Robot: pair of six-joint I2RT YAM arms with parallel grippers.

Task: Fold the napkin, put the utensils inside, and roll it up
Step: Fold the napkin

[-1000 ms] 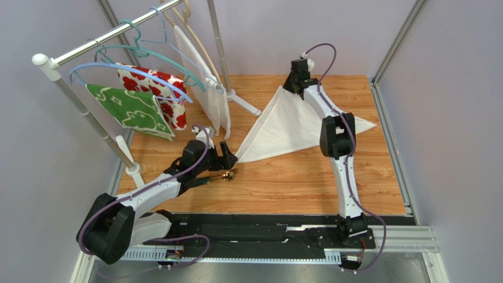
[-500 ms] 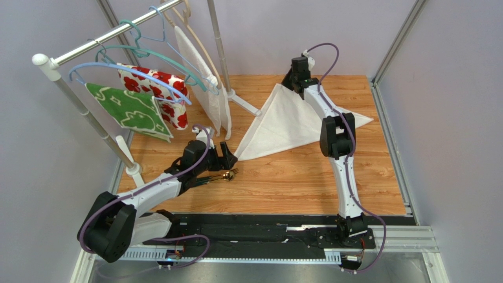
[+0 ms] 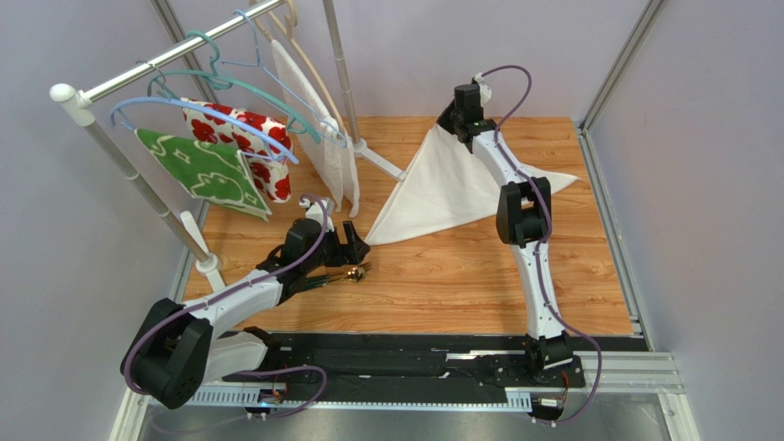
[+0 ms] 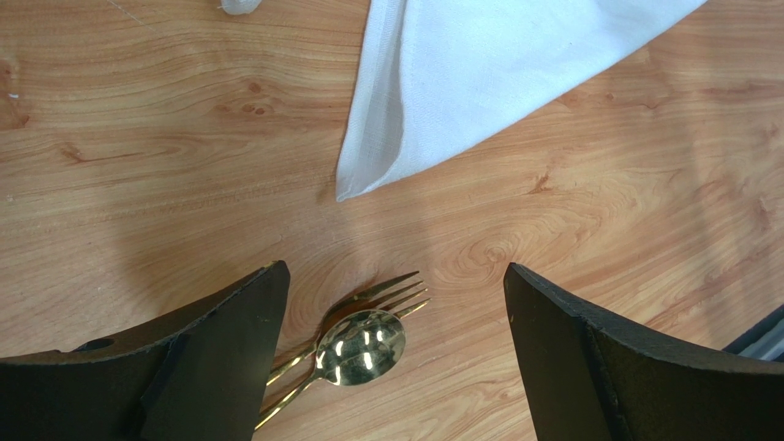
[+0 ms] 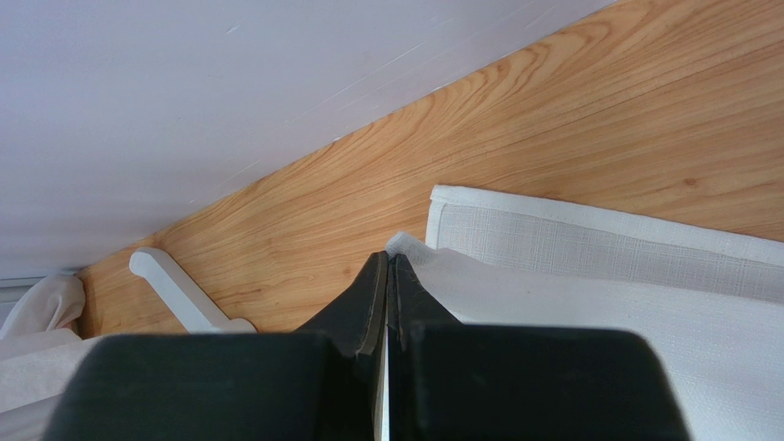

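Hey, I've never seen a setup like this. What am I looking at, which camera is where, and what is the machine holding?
These are two robot arms bolted at the near edge of a wooden table. The wide picture looks down from above and behind them. The other two come from a camera on each wrist, so the dark shapes there are that arm's own fingers. On the table lie a white napkin, folded into a triangle, and gold-headed utensils. The right hand is pinched shut on the napkin's far corner. The left hand is open and empty, close to the utensils. A rack of hanging cloths stands at the left.
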